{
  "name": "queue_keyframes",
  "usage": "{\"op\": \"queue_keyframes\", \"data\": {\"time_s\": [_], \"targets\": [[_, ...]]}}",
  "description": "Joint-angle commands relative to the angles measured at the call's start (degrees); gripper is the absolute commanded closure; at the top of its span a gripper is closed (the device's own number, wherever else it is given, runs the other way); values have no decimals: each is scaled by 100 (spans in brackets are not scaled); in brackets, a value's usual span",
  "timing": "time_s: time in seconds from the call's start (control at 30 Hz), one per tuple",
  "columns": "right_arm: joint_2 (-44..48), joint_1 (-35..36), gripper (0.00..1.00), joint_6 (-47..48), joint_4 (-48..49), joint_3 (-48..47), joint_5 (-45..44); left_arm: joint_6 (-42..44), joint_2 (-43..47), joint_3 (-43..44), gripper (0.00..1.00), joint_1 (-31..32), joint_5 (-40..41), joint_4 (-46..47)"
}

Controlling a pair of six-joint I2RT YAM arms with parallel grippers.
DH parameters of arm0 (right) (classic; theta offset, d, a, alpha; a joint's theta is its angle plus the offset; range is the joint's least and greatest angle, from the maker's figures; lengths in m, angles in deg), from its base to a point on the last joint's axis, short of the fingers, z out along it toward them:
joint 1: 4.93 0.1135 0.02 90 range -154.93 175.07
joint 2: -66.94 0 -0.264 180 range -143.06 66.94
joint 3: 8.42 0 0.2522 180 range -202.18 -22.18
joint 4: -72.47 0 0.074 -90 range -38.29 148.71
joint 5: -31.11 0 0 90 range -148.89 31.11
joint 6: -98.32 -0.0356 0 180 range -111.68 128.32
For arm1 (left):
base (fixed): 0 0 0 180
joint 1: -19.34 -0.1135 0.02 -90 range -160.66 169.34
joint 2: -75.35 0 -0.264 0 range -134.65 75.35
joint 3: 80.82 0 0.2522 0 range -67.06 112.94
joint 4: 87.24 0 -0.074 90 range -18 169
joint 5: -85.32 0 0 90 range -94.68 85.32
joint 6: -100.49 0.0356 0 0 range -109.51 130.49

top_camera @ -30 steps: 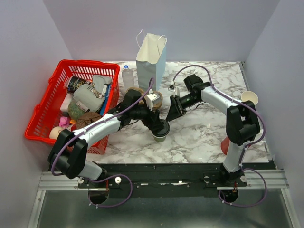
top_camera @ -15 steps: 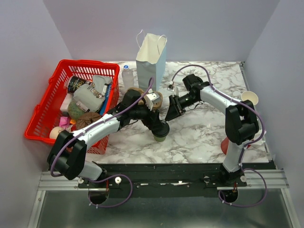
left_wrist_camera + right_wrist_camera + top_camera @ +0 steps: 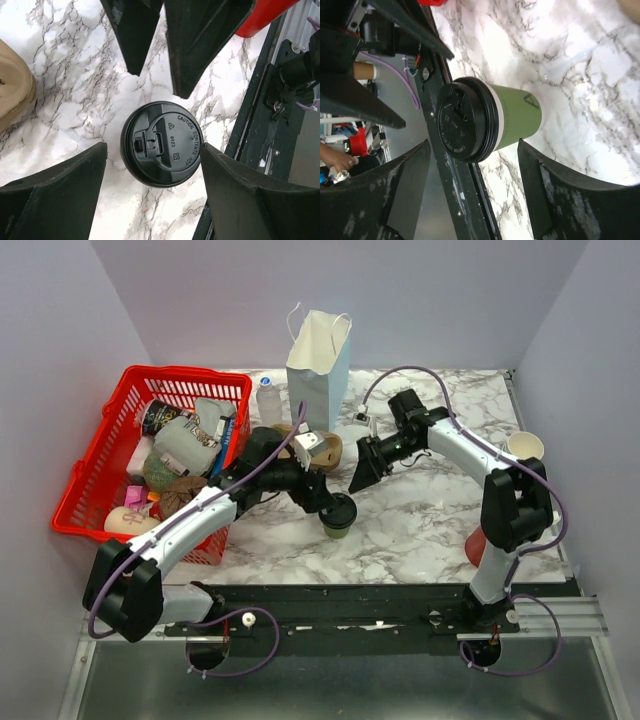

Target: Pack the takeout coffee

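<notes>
Coffee first: the takeout coffee (image 3: pixel 517 116), an olive-green paper cup capped with a black sip lid (image 3: pixel 161 144), stands upright on the marble worktop (image 3: pixel 420 525), near its front edge and roughly midway between the two arm bases. The left fingers (image 3: pixel 55 190) reach toward it at a slant from the left, spread wide, one to either side of the lid. One tip sits right at the lid's rim, and whether it touches cannot be told. The other leaves a strip of marble showing between itself and the lid, so these fingers have hold of nothing. The right fingers (image 3: pixel 555 200) are likewise parted wide and empty. They point at the cup from its far side, near it but apart, and in the left wrist view their two dark tips show just beyond the lid. A white paper bag (image 3: pixel 318 360) with handles stands upright and open at the back of the worktop, well apart from the cup. A red basket (image 3: pixel 95 465) heaped with mixed goods sits at the left edge, and a clear bottle (image 3: pixel 268 400) stands between basket and bag. A paper cup (image 3: pixel 525 447), white inside, stands at the right edge.
</notes>
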Motion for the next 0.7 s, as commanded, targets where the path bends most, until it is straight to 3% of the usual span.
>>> {"op": "queue_keyframes", "data": {"time_s": [0.0,0.2,0.37,0.67], "targets": [[80,33,19,500,-116,287,308,1,85,-242,17,-43,106,-170],[53,68,17,1036,-230,278,423,-332,-81,-392,20,-245,-52,76],[0,156,17,1187,-284,348,423,-1176,-328,-427,23,-535,-253,654],[229,393,16,686,525,910,142,-1748,-653,-603,25,-624,-447,1227]]}}
